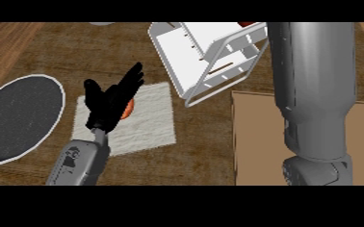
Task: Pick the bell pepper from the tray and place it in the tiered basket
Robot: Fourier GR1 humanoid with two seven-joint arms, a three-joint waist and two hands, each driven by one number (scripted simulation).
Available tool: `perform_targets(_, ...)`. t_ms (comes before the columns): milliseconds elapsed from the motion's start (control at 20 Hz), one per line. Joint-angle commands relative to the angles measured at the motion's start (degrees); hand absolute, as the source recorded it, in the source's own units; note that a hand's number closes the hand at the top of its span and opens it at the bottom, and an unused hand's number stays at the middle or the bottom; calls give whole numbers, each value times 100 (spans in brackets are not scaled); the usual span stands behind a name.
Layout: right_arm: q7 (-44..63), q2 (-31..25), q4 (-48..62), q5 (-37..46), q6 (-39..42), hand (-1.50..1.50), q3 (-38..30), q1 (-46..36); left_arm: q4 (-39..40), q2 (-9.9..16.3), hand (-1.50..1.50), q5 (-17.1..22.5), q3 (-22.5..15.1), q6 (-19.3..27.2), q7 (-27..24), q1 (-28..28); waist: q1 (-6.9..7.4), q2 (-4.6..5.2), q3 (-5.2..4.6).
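Observation:
The white tiered basket [206, 62] stands tilted in the view at the upper middle of the counter. A small red patch [246, 24] shows at the top edge just above the basket, next to my right forearm [313, 91]; I cannot tell what it is. That forearm runs up the right side and out of the top, so my right hand is out of sight. The brown tray [257, 139] lies under that arm with nothing visible on its bare part. My left hand [108, 101] rests open at the left, fingers straight and pointing up.
A white cloth mat [149, 120] lies under my left hand, with an orange object [128, 109] on it, mostly hidden by the hand. A dark round plate with a white rim [25, 118] sits at the far left. The counter's top is dark brown wood.

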Motion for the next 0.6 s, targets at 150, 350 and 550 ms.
perform_targets(150, 1445, 7, -534, -246, 588, -150, 707, -63, 97, 9, 0, 26, 47, -18, -53, 92, -27, -171, -6)
perform_targets(350, 1448, 7, -817, -705, 970, -150, 1061, 157, 127, 27, 0, 53, 63, -57, -56, 121, -63, -235, -4)
perform_targets(550, 1450, 7, -1196, -913, 1116, -150, 1356, 313, 149, 64, 0, 46, 57, -82, -2, 147, -69, -295, -3)
